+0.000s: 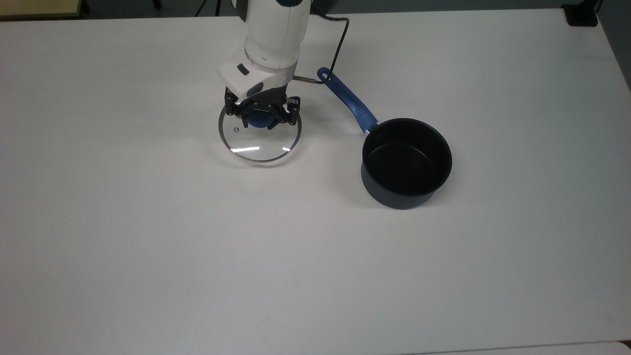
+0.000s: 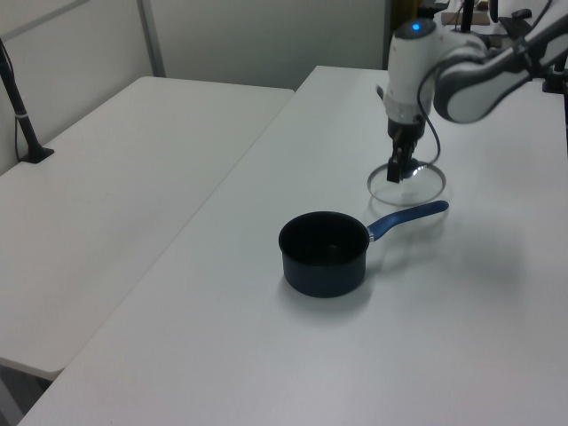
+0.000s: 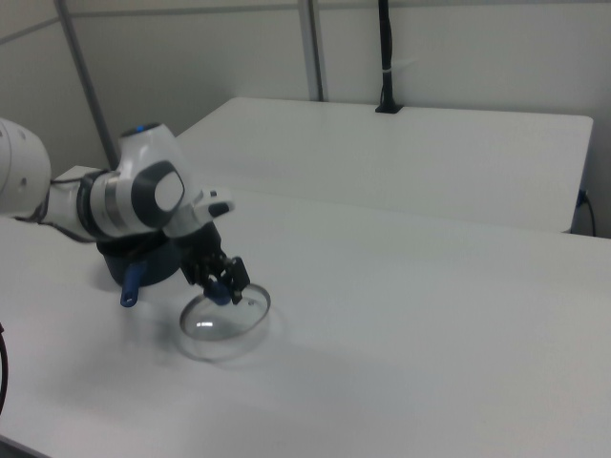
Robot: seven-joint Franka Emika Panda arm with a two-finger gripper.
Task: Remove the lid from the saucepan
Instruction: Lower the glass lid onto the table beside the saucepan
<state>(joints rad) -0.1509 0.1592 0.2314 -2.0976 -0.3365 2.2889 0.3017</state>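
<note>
Lid removal is, by appearance, nearly complete: the glass disc is off the saucepan and sits low over the table, well to the top view's left of the pot. Whether its rim already touches the surface cannot be told; in the right view the lid looks slightly tilted, with a faint shadow beneath it.

Gripper state: fingers closed on the blue knob at the lid's centre. The knob is the only raised feature on a flat glass disc, which is the likely reason for holding it there and for approaching from directly above. The disc spreads out around and below the fingers, mostly toward the top view's bottom edge. In the left view the gripper stands upright over the lid.

Saucepan position: upright and open, black interior showing, handle pointing up and to the top view's left. The handle's end lies near the arm's wrist but apart from the lid, so the disc is kept off the pot. In the left view the saucepan stands nearer the camera than the lid.

Remaining work, judged from this layout: seat the lid flat, then release the knob.
</note>
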